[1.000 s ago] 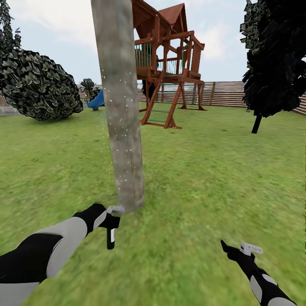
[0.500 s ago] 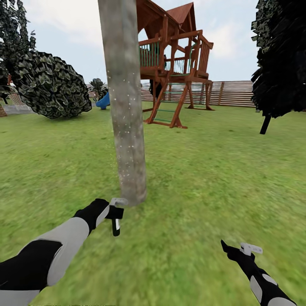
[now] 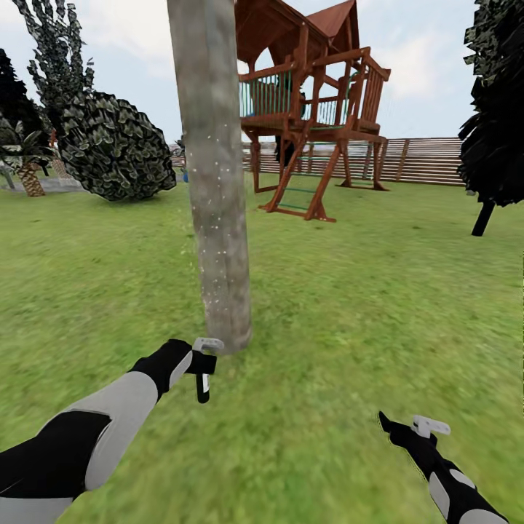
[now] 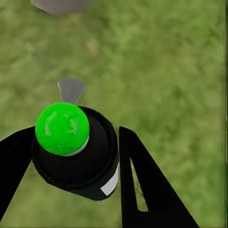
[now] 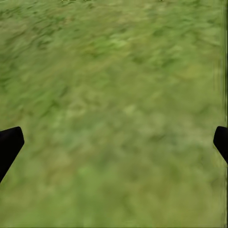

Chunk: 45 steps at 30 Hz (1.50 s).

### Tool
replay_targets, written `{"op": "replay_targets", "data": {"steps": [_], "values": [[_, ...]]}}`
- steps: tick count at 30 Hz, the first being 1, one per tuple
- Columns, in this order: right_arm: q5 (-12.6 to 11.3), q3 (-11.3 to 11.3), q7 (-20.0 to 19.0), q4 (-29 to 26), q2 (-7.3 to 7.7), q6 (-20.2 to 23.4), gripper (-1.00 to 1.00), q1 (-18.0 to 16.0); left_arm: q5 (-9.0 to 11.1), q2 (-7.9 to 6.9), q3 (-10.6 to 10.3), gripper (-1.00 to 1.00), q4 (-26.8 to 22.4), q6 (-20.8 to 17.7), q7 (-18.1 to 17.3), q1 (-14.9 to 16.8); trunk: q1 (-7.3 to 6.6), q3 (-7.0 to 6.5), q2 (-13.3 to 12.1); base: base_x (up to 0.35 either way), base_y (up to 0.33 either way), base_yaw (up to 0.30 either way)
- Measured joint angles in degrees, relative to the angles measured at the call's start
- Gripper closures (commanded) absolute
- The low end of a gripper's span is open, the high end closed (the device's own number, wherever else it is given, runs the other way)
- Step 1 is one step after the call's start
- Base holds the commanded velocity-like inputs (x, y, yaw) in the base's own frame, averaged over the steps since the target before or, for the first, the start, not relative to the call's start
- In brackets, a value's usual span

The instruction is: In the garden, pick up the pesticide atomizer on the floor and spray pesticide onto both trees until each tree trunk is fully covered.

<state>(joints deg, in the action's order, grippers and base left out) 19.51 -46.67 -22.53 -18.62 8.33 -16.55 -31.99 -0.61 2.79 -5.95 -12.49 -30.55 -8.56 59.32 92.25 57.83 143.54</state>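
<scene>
While my left pincer [image 4: 76,156] grips the pesticide atomizer [image 4: 76,152], I see it from the wrist as a squat black can with a bright green round cap, a white label patch on its side and a grey nozzle tip ahead of it. From the head it hangs as a small dark cylinder [image 3: 203,384] just beside the foot of the tree trunk [image 3: 217,182], a grey-brown mottled column flecked with pale specks. My right pincer [image 3: 407,429] is spread wide over bare grass [image 5: 114,114], holding nothing. Open lawn [image 3: 378,291] stretches to the wooden playset [image 3: 313,116] and slat fence [image 3: 429,160]; a dark bush [image 3: 116,145] sits well off left.
</scene>
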Motion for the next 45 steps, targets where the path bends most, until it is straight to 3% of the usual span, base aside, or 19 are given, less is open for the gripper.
{"op": "replay_targets", "data": {"steps": [5,22,34,45], "values": [[0.0,0.0,-0.1,-0.1,-0.03,0.0,-1.00,0.0,-0.1,-1.24,0.1,1.00,0.4,0.4,0.0,-0.2,0.00,0.01,0.0,0.110,-0.323,0.031],[0.0,0.0,-0.1,-0.1,-0.07,-0.1,-1.00,0.0,0.0,-2.55,0.2,1.00,0.4,1.8,0.0,-0.4,0.00,0.89,0.0,0.016,-0.326,0.181],[0.0,0.0,-0.1,0.0,-0.15,-0.1,-1.00,0.0,0.0,-2.62,0.1,1.00,0.4,1.8,0.0,-0.4,0.00,0.91,0.0,0.000,-0.323,0.193],[0.0,0.0,-0.1,0.0,-0.15,-0.1,-1.00,0.0,0.1,-2.62,0.1,1.00,0.4,1.8,0.0,-0.4,0.00,0.91,0.0,0.117,-0.131,0.252]]}}
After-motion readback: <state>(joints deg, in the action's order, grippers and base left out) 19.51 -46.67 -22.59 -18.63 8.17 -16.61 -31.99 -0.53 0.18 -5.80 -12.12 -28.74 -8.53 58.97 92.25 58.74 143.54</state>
